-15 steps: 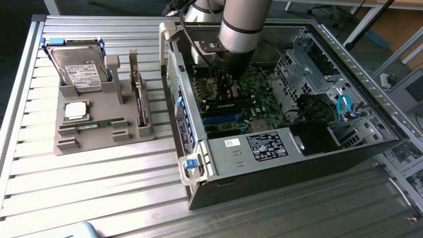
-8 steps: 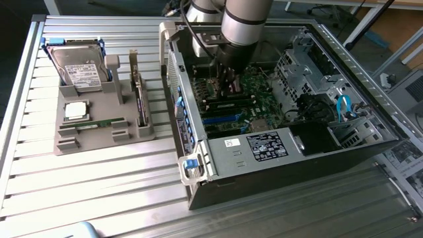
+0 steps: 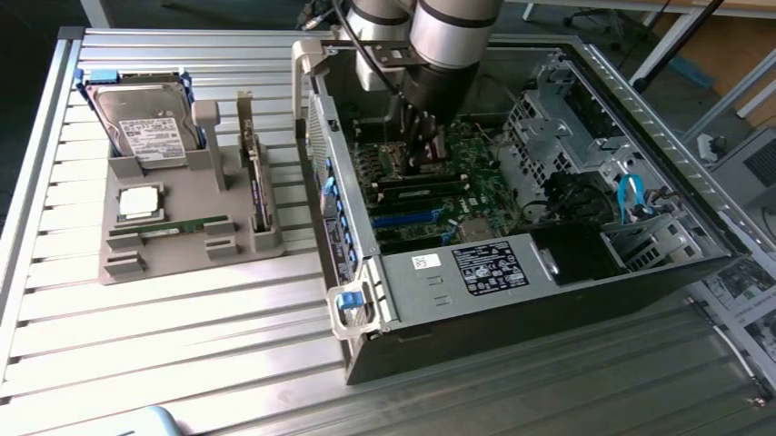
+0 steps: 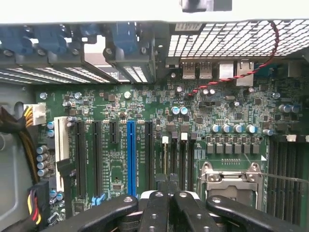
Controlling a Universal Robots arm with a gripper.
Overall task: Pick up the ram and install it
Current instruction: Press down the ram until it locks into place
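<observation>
The ram (image 3: 170,226), a thin green stick, seemingly lying flat in the gray tray (image 3: 182,262).

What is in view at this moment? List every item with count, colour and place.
Computer case: one, black and silver, side open, on the slatted table toward the exterior view's right.
Motherboard: one, green, inside the case.
Blue slot: one, on the motherboard.
Processor socket: one, silver, on the motherboard.
Grey holder: one, on the table toward the exterior view's left.
Hard drive: one, silver with white label, in the holder.
Processor chip: one, silver, in the holder.
Ram: one, green stick, lying in the holder.
Table: one, silver slats.
Gripper: one, black, above the motherboard inside the case.
</observation>
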